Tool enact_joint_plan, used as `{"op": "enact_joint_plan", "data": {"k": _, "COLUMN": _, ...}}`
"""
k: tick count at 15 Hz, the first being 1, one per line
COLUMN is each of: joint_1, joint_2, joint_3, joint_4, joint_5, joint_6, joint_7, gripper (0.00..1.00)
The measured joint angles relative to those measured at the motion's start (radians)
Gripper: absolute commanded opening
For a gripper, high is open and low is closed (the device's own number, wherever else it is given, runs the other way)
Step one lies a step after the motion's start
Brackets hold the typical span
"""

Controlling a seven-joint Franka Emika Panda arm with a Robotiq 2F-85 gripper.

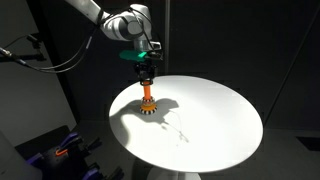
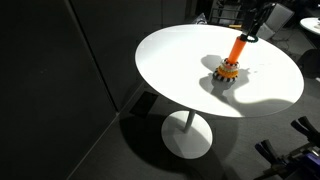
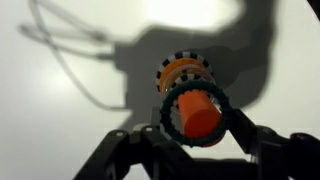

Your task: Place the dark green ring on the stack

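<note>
The stack point(image 1: 147, 104) is an upright orange peg on a black-and-white striped base with orange rings low on it, standing on the round white table point(image 1: 215, 125). It also shows in an exterior view point(image 2: 230, 66) and in the wrist view point(image 3: 200, 115). My gripper point(image 3: 192, 128) is directly above the peg point(image 1: 146, 72) and is shut on the dark green ring point(image 3: 168, 112). The ring is just above the peg's top, with the orange tip showing through its open centre. The lower rings point(image 3: 183, 70) show beyond it.
The white table stands on a pedestal point(image 2: 188, 135) against dark surroundings. Thin cable shadows cross the tabletop point(image 3: 70, 60). Dark equipment with purple and orange parts sits off the table's edge point(image 1: 60, 152).
</note>
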Motion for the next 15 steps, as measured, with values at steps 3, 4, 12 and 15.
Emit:
{"op": "enact_joint_plan", "data": {"k": 3, "joint_1": 0.001, "joint_2": 0.000, "joint_3": 0.000, "joint_4": 0.000, "joint_5": -0.013, "joint_6": 0.000, "joint_7": 0.003, "gripper": 0.45}}
{"op": "enact_joint_plan", "data": {"k": 4, "joint_1": 0.001, "joint_2": 0.000, "joint_3": 0.000, "joint_4": 0.000, "joint_5": -0.017, "joint_6": 0.001, "joint_7": 0.004, "gripper": 0.45}}
{"op": "enact_joint_plan", "data": {"k": 12, "joint_1": 0.009, "joint_2": 0.004, "joint_3": 0.000, "joint_4": 0.004, "joint_5": -0.019, "joint_6": 0.004, "joint_7": 0.018, "gripper": 0.45}}
{"op": "enact_joint_plan", "data": {"k": 15, "joint_1": 0.015, "joint_2": 0.007, "joint_3": 0.001, "joint_4": 0.007, "joint_5": -0.019, "joint_6": 0.005, "joint_7": 0.030, "gripper": 0.45}}
